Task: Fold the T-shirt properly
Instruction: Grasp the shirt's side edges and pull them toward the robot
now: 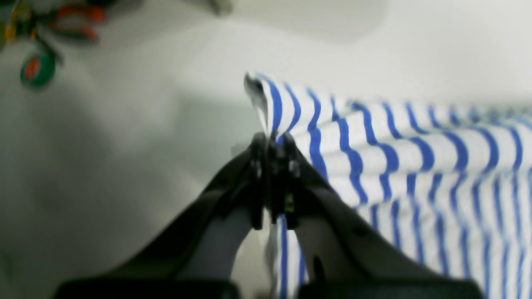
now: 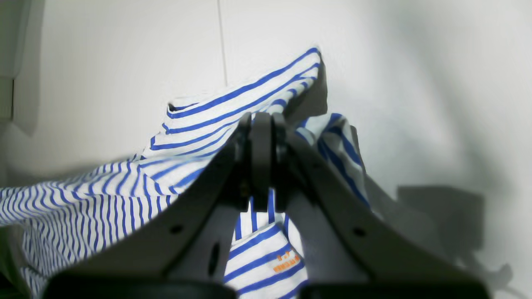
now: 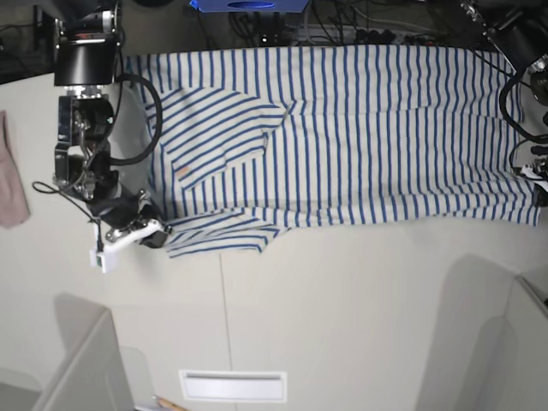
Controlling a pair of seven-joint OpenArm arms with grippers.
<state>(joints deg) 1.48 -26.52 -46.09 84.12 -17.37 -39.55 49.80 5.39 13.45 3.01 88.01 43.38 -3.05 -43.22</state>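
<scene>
One T-shirt (image 3: 360, 128), two grippers, one pinkish cloth (image 3: 12, 175).

T-shirt is lying spread across the upper part of the base view, stripes running top to bottom, with a sleeve folded over the body at upper left and a bunched flap trailing down at centre left. Small orange print is showing on the fabric in the right wrist view, bottom centre.

Right gripper (image 3: 152, 233) is sitting at the left of the base view, arm reaching down from the upper left corner and bending toward the shirt's lower left flap. Jaws are pressing together on a striped fold, which is peaking up just past the fingertips in the right wrist view (image 2: 261, 137).

Left gripper (image 1: 272, 151) is working at the far right edge of the base view, mostly cut off there. Left wrist view is blurry, but the jaws are closing tight on the shirt's edge, fabric stretching away to the right of the frame.

Surface is a white table (image 3: 342, 308) with a thin seam running down it. Pinkish cloth is lying at the left edge, well apart from the shirt. Cables and dark gear are cluttering the top edge behind the table.
</scene>
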